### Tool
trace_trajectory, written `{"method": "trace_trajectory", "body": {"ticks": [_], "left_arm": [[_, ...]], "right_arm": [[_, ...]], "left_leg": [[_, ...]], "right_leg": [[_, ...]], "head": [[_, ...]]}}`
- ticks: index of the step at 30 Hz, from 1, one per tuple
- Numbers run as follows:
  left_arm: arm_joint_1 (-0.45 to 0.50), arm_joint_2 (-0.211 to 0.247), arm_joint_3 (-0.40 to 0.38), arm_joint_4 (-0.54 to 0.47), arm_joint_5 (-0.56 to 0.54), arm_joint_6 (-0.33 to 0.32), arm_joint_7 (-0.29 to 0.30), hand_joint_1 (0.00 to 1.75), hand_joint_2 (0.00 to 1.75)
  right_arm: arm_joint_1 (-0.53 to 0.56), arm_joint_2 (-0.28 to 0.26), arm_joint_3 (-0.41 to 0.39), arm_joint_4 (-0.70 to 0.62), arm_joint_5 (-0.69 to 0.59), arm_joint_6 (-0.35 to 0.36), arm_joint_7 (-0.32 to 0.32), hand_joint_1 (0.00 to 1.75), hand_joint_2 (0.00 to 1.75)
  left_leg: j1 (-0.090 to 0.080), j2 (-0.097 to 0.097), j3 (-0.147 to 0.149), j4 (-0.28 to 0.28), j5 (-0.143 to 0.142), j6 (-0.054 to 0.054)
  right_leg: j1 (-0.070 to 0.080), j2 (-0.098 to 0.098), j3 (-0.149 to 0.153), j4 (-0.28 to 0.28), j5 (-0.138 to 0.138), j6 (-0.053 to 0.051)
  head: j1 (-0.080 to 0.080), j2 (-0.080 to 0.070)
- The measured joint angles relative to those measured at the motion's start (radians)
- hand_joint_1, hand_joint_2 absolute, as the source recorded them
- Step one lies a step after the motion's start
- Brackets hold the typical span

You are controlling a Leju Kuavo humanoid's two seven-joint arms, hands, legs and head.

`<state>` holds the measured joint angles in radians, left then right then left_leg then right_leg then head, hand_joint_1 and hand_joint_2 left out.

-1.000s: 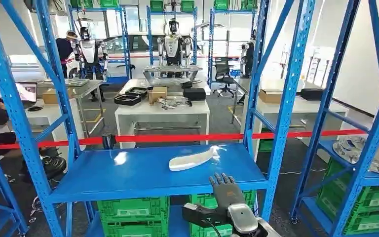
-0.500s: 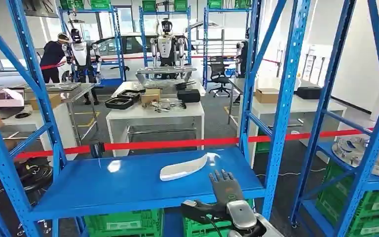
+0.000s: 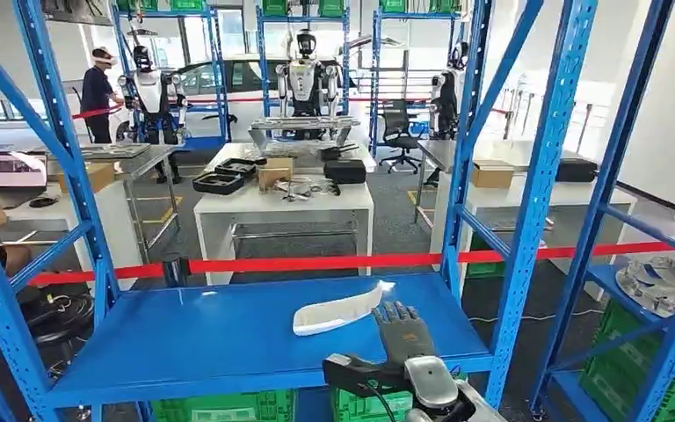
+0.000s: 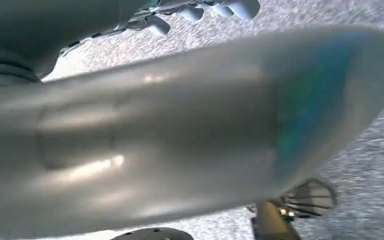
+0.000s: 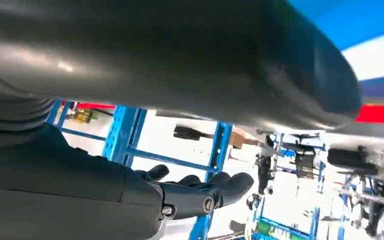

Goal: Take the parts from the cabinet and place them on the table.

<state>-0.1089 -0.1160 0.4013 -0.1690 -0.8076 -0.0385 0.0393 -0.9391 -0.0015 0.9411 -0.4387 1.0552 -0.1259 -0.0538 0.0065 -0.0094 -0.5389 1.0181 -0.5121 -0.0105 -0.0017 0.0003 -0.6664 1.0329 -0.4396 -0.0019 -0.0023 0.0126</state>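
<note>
A long white curved part [image 3: 338, 309] lies on the blue cabinet shelf [image 3: 211, 338], right of its middle. My right hand [image 3: 402, 338] hovers flat over the shelf's front right area, fingers spread and thumb out to the side, holding nothing. Its fingertips [image 3: 395, 310] reach just beside the near right end of the part. In the right wrist view the dark fingers [image 5: 200, 192] stretch out straight, with the white part [image 5: 380, 57] beyond the thumb. In the left wrist view my left hand [image 4: 180, 135] hangs over grey floor, its fingers [image 4: 200, 10] apart from the thumb and empty.
Blue uprights [image 3: 540, 202] frame the shelf on both sides. Red barrier tape [image 3: 316, 262] runs behind it. Green crates [image 3: 220, 406] sit underneath. Metal discs [image 3: 659, 281] lie on the neighbouring rack to the right. White tables [image 3: 286, 198], other robots and a person stand beyond.
The whole picture has shifted, so the camera moved. My right hand stays flat at the shelf's front, and its fingertips now lie a little closer to the white part.
</note>
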Motion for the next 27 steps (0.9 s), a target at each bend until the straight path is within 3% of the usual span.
{"method": "trace_trajectory", "body": {"ticks": [1, 3, 4, 6, 8, 9, 10, 11, 13, 14, 15, 16, 18, 20, 21, 23, 24, 25, 26, 27], "left_arm": [[0.001, 0.000, 0.000, -0.001, 0.000, 0.000, 0.000, 0.00, 0.00], [0.003, -0.001, 0.000, -0.001, 0.000, 0.000, 0.000, 0.00, 0.00], [0.002, 0.000, 0.000, -0.001, 0.000, 0.000, 0.000, 0.00, 0.00], [-0.001, 0.000, 0.000, -0.001, 0.000, 0.000, 0.000, 0.00, 0.00], [0.000, -0.002, 0.000, -0.001, 0.000, 0.000, 0.000, 0.00, 0.00], [0.002, -0.002, 0.000, 0.000, 0.000, 0.000, 0.000, 0.00, 0.00], [0.002, -0.002, 0.001, 0.000, 0.000, 0.000, 0.000, 0.00, 0.00], [0.003, -0.002, 0.001, -0.001, -0.001, 0.000, -0.001, 0.00, 0.00], [0.002, -0.002, 0.001, -0.001, -0.003, 0.000, -0.004, 0.00, 0.00], [0.003, 0.000, 0.001, 0.000, -0.004, 0.000, -0.004, 0.00, 0.00], [0.000, 0.000, 0.002, 0.000, -0.008, -0.001, -0.004, 0.00, 0.00], [0.000, 0.000, 0.002, -0.001, -0.010, -0.001, -0.004, 0.00, 0.00], [0.002, -0.002, 0.002, -0.001, -0.011, -0.001, -0.004, 0.00, 0.00], [-0.001, -0.004, 0.003, -0.002, -0.016, -0.001, -0.006, 0.00, 0.00], [-0.003, -0.002, 0.004, -0.002, -0.016, -0.001, -0.006, 0.00, 0.00], [-0.006, -0.003, 0.005, -0.003, -0.020, -0.001, -0.006, 0.00, 0.00], [-0.006, -0.003, 0.005, -0.002, -0.021, -0.002, -0.006, 0.00, 0.00], [-0.004, -0.003, 0.005, -0.002, -0.022, -0.003, -0.006, 0.00, 0.00], [-0.003, -0.003, 0.005, -0.002, -0.023, -0.003, -0.006, 0.00, 0.00], [-0.004, -0.003, 0.005, -0.002, -0.025, -0.003, -0.005, 0.00, 0.00]], "right_arm": [[0.002, 0.000, 0.000, 0.000, 0.000, 0.000, 0.000, 0.00, 0.00], [0.000, -0.002, -0.002, 0.001, 0.000, -0.002, 0.003, 0.00, 0.00], [0.000, -0.002, -0.004, 0.001, 0.000, -0.002, 0.002, 0.00, 0.00], [-0.005, -0.001, -0.007, 0.001, 0.001, -0.003, 0.000, 0.00, 0.00], [-0.003, 0.000, -0.007, 0.001, 0.001, -0.003, 0.000, 0.00, 0.00], [-0.003, 0.001, -0.007, 0.002, 0.002, -0.003, 0.000, 0.00, 0.00], [-0.003, 0.001, -0.008, 0.002, 0.002, -0.004, 0.000, 0.00, 0.00], [-0.003, 0.001, -0.009, 0.002, 0.004, -0.005, 0.000, 0.00, 0.00], [-0.003, 0.002, -0.013, 0.002, 0.010, -0.008, 0.000, 0.00, 0.00], [-0.004, 0.002, -0.015, 0.003, 0.013, -0.010, 0.000, 0.00, 0.00], [-0.005, 0.002, -0.016, 0.003, 0.016, -0.010, -0.001, 0.00, 0.00], [-0.004, 0.002, -0.018, 0.003, 0.016, -0.009, -0.002, 0.00, 0.00], [-0.005, 0.002, -0.022, 0.003, 0.018, -0.010, -0.006, 0.00, 0.00], [-0.008, 0.002, -0.029, 0.003, 0.018, -0.015, -0.010, 0.00, 0.00], [-0.009, 0.002, -0.032, 0.003, 0.018, -0.020, -0.015, 0.00, 0.00], [0.002, 0.002, -0.032, 0.003, 0.019, -0.029, -0.018, 0.00, 0.00], [0.011, 0.002, -0.032, 0.003, 0.019, -0.030, -0.018, 0.00, 0.00], [0.016, 0.002, -0.032, 0.003, 0.019, -0.030, -0.020, 0.00, 0.00], [0.019, 0.002, -0.032, 0.003, 0.020, -0.030, -0.022, 0.00, 0.00], [0.019, 0.002, -0.032, 0.003, 0.020, -0.030, -0.025, 0.00, 0.00]], "left_leg": [[0.000, 0.001, 0.000, -0.004, -0.006, -0.007], [0.001, 0.001, 0.015, 0.005, -0.004, -0.019], [0.004, 0.003, -0.003, 0.032, -0.003, -0.022], [0.003, 0.004, -0.071, 0.155, -0.022, -0.028], [0.004, 0.004, -0.165, 0.286, -0.083, -0.035], [0.004, 0.004, -0.197, 0.312, -0.094, -0.035], [0.004, 0.004, -0.203, 0.296, -0.079, -0.031], [0.003, 0.004, -0.193, 0.247, -0.040, -0.027], [0.000, 0.005, -0.138, 0.076, 0.091, -0.016], [-0.005, 0.007, -0.130, 0.015, 0.128, -0.010], [-0.009, 0.008, -0.120, -0.001, 0.083, -0.007], [-0.010, 0.007, -0.111, 0.004, 0.098, 0.000], [-0.008, 0.006, -0.103, -0.003, 0.097, 0.009], [0.000, 0.004, -0.082, -0.012, 0.094, 0.019], [0.000, 0.005, -0.079, -0.012, 0.089, 0.025], [0.000, 0.004, -0.071, -0.012, 0.078, 0.028], [0.001, 0.003, -0.065, -0.011, 0.071, 0.027], [0.001, 0.001, -0.057, -0.010, 0.065, 0.025], [0.002, 0.000, -0.047, -0.009, 0.057, 0.023], [0.003, -0.001, -0.036, -0.008, 0.047, 0.019]], "right_leg": [[0.002, 0.002, 0.005, -0.001, 0.017, -0.007], [-0.001, 0.005, 0.018, -0.003, 0.013, -0.023], [-0.004, 0.004, 0.031, -0.009, 0.009, -0.031], [-0.004, 0.004, 0.049, -0.010, -0.004, -0.045], [-0.001, 0.005, 0.064, -0.010, -0.020, -0.049], [0.000, 0.007, 0.073, -0.010, -0.029, -0.050], [0.001, 0.009, 0.083, -0.010, -0.036, -0.049], [0.001, 0.009, 0.096, -0.010, -0.045, -0.048], [0.001, 0.009, 0.122, -0.010, -0.065, -0.044], [0.001, 0.009, 0.127, -0.008, -0.074, -0.040], [0.004, 0.011, 0.124, -0.008, -0.078, -0.033], [0.004, 0.011, 0.123, -0.012, -0.083, -0.025], [0.006, 0.011, 0.136, -0.009, -0.079, -0.018], [0.003, 0.008, 0.113, 0.041, -0.092, -0.010], [0.001, 0.007, 0.071, 0.111, -0.108, -0.003], [-0.003, 0.006, -0.025, 0.254, -0.169, 0.005], [-0.004, 0.006, -0.061, 0.295, -0.185, 0.010], [-0.006, 0.006, -0.075, 0.292, -0.169, 0.011], [-0.009, 0.005, -0.069, 0.246, -0.125, 0.012], [-0.010, 0.004, -0.042, 0.161, -0.058, 0.013]], "head": [[-0.003, 0.001], [-0.003, 0.000], [-0.002, 0.001], [-0.007, 0.000], [-0.008, 0.000], [-0.008, 0.001], [-0.009, 0.000], [-0.009, 0.000], [-0.010, 0.000], [-0.010, 0.000], [-0.011, 0.000], [-0.010, 0.001], [-0.008, 0.000], [-0.007, 0.000], [-0.004, 0.000], [-0.003, 0.000], [-0.002, 0.000], [-0.001, 0.000], [-0.001, 0.000], [-0.001, 0.000]]}}
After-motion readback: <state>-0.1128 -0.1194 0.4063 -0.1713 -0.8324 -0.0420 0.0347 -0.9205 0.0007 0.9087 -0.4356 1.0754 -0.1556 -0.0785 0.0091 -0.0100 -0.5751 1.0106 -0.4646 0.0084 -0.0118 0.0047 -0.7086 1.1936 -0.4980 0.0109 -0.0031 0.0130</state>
